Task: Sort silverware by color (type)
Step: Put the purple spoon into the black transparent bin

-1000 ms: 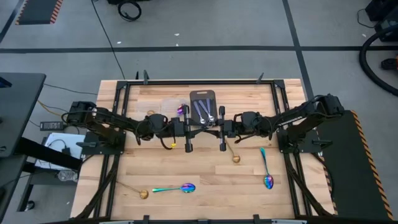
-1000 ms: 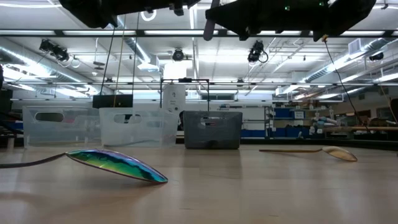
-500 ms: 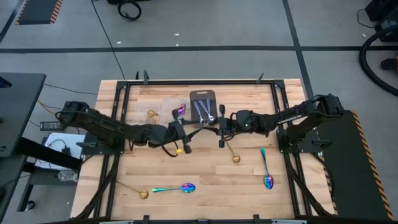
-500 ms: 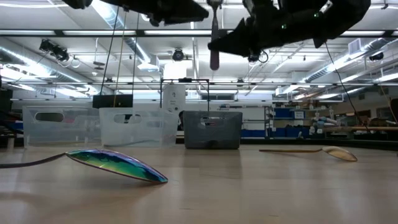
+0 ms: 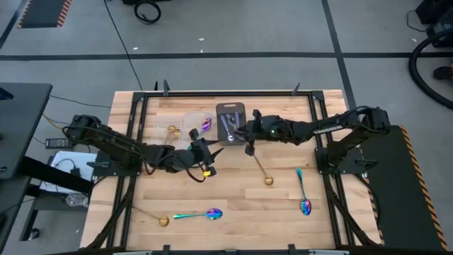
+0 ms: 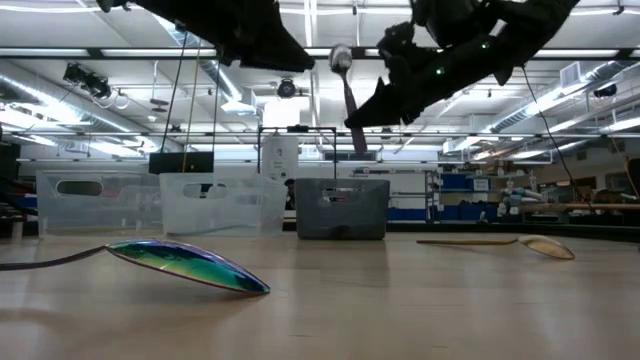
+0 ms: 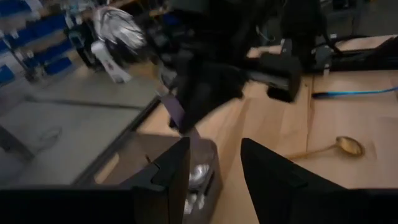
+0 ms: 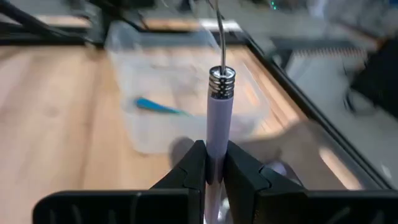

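My right gripper (image 8: 211,163) is shut on a spoon (image 6: 345,85) with a silver bowl and a pale lilac handle. It holds the spoon in the air above the dark gray tray (image 5: 230,113), which has silver spoons in it. My left gripper (image 7: 214,163) is open and empty, a little to the tray's near left (image 5: 211,154). Two gold spoons (image 5: 263,171) (image 5: 152,217) and two rainbow spoons (image 5: 303,193) (image 5: 199,214) lie flat on the table. My right gripper pinches the spoon's lilac handle (image 8: 216,146) between its two fingers, below the ribbed metal collar (image 8: 222,81). The fingers come from the table's right, slanting slightly down, and lie across the handle. The spoon stands nearly upright, bowl (image 6: 341,57) on top, clear of the tray.
Clear plastic containers (image 5: 190,122) stand left of the tray at the far side; one holds a purple-blue spoon (image 5: 205,125), and a gold spoon (image 5: 172,130) shows beside it. A black frame (image 5: 134,106) runs along the table's far, left and right edges.
A second ago both grippers met at one spoon near the table's middle. My left gripper has let go, opened and drawn back toward the left. My right gripper has carried the spoon toward the far edge, over the tray, and tipped it upright.
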Controlling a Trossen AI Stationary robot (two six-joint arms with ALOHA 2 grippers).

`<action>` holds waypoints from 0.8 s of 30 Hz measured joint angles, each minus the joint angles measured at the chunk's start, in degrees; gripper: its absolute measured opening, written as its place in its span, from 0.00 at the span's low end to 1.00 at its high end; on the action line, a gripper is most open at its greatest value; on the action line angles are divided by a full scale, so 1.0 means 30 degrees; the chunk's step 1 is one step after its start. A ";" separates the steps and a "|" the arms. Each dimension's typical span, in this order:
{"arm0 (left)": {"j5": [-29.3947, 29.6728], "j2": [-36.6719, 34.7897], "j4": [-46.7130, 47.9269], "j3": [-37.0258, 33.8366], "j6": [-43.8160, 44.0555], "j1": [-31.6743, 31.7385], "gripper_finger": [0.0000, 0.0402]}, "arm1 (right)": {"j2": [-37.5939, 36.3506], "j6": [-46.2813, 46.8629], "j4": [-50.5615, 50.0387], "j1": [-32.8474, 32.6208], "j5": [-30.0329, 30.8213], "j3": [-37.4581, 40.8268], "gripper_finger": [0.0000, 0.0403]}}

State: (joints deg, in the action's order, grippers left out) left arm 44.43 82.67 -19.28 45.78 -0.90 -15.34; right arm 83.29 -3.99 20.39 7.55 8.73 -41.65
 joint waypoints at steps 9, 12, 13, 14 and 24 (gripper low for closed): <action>-0.0970 0.0007 0.3249 0.0000 0.4316 -0.0435 0.37 | 0.0210 0.2653 -0.4506 0.1784 0.0167 -0.2145 0.12; -0.1457 0.0007 0.3946 0.0000 0.5166 -0.0691 0.37 | 0.1051 0.3184 -0.4974 0.2182 -0.0337 -0.2486 0.12; -0.1685 0.0007 0.4194 0.0000 0.5410 -0.0806 0.37 | 0.1473 0.3428 -0.5054 0.2250 -0.0623 -0.2760 0.12; -0.1965 0.0007 0.4495 0.0000 0.5706 -0.0940 0.37 | 0.1868 0.3621 -0.5445 0.2304 -0.0807 -0.3042 0.12; -0.6026 0.0015 0.8295 0.0000 0.9640 -0.1991 0.37 | 0.5760 0.5745 -1.1732 0.2874 -0.1584 -0.7679 0.12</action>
State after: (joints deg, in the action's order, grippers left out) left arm 26.35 82.72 5.61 45.78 28.01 -21.32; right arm 100.57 13.24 -14.80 16.17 3.98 -64.68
